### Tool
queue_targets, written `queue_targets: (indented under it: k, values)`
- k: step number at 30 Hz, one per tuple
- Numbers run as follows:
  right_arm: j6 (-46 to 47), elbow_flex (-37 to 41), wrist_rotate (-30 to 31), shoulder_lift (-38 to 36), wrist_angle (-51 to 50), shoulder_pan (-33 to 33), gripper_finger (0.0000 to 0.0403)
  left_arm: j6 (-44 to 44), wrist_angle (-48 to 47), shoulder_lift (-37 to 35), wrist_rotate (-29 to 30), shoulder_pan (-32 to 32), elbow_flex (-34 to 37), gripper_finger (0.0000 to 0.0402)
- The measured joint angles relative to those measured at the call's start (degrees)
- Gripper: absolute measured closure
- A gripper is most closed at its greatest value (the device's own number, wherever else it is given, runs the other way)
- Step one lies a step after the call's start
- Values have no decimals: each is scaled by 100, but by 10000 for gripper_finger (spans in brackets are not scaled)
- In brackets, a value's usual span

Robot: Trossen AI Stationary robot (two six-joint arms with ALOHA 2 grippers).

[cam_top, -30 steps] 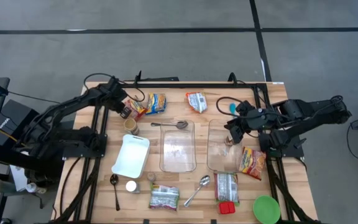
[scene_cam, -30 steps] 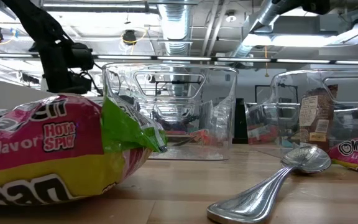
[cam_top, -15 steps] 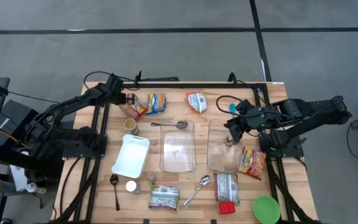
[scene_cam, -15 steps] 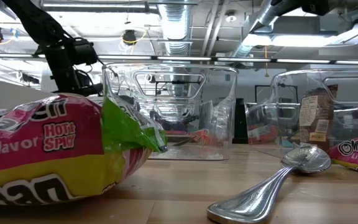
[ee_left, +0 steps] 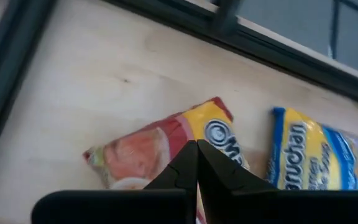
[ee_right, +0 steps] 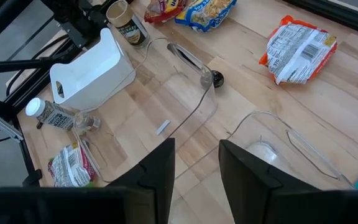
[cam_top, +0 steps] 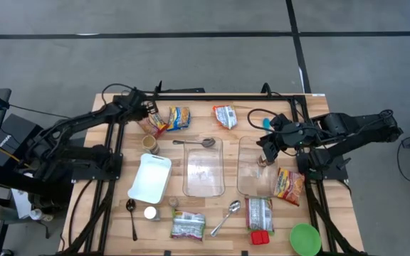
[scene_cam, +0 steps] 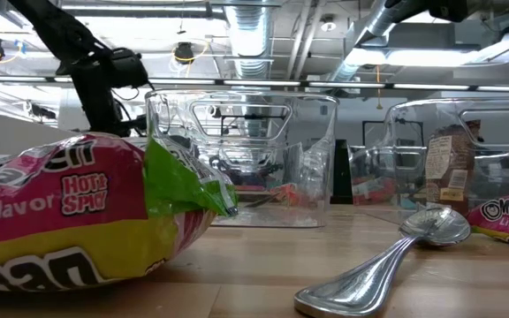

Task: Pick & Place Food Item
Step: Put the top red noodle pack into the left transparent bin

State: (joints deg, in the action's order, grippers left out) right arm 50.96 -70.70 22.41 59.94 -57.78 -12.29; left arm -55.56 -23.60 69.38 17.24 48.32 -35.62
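Observation:
A red-and-yellow noodle packet [cam_top: 156, 122] [ee_left: 160, 149] lies flat at the table's far left, with a blue-and-yellow packet [cam_top: 179, 117] [ee_left: 303, 155] beside it. My left gripper [cam_top: 150, 110] [ee_left: 196, 163] is shut and hovers over the red packet, slanting down; nothing is between its fingers. My right gripper [cam_top: 265, 147] [ee_right: 196, 168] stands open above the right clear container [cam_top: 242, 171], holding nothing. A brown packet [scene_cam: 449, 168] stands inside that container.
A second clear container [cam_top: 188, 171] stands mid-table with a spoon [cam_top: 198, 142] behind it. A white tray [cam_top: 150, 178], a cup [cam_top: 150, 144], more packets [cam_top: 225, 116] [cam_top: 289, 185] [cam_top: 188, 225] [cam_top: 260, 212], another spoon [cam_top: 225, 217] and a green bowl [cam_top: 305, 238] lie around.
My left gripper has moved toward the table's far edge, over the red-and-yellow packet, and has rolled about its own axis. It stays shut. The packets have not moved.

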Motion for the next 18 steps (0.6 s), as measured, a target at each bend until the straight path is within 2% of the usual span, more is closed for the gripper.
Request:
queue_targets:
  k: [4,10,18]
  values:
    - [-32,0,4,0,-1,0,284,-865,-215,0,632,-212,0,401]
    - [-37,0,7,0,0,0,284,-1780,-275,0,1161,-500,0,401]
    - [-41,0,7,0,-2,0,284,-3492,-1103,0,1683,-581,2,401]
